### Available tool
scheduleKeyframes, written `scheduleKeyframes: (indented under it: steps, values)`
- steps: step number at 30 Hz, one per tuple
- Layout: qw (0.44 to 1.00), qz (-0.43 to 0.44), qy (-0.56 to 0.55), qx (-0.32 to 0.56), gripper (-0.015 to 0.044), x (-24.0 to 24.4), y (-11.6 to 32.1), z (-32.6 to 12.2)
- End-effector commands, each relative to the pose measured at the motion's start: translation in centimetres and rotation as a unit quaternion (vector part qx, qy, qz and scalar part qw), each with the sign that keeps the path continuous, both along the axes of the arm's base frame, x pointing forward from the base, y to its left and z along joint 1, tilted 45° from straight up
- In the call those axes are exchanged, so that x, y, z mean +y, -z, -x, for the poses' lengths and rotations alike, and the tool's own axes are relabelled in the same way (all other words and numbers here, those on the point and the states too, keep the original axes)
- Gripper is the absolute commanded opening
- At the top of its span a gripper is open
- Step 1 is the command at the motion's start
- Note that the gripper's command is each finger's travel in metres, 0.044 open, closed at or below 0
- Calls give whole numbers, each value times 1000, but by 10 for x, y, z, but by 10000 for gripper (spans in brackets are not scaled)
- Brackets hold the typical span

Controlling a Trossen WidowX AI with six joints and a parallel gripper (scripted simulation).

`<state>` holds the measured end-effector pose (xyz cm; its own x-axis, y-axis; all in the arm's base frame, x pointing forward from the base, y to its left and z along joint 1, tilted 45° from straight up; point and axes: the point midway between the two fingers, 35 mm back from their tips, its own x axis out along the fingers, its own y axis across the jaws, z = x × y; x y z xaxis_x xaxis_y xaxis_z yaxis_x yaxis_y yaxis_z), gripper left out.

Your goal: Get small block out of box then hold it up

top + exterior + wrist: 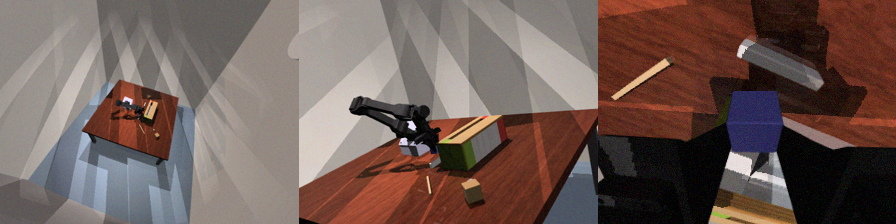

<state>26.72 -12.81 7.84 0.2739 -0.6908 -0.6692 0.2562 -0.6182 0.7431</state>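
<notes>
The small blue block [432, 152] [754, 121] is between the fingers of my gripper [753, 127], which is shut on it. It appears held a little above the table, outside the box and close to its front near the green end. The box [152, 111] [486, 141] stands upright, with a wooden slotted top, a green end and a red end. Its clear front is mostly hidden in the exterior view; part of the box shows below the block in the wrist view.
A grey bar [435, 162] [780, 67] lies on the table [118, 133] [388, 189] beside the gripper. A thin wooden stick [142, 128] [429, 185] [642, 79] lies near the green end. A wooden cube [157, 135] [472, 191] stands farther out, with a small pale thing [153, 130] beside it.
</notes>
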Motion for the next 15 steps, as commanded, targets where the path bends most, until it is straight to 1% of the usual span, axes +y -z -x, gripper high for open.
scheduleKeyframes:
  steps: [1,8,15]
  values:
    - [997,23,-46,49,0,2,-3,0]
    - [978,61,-134,148,0,7,-4,2]
    - [940,98,-220,243,0,12,-6,4]
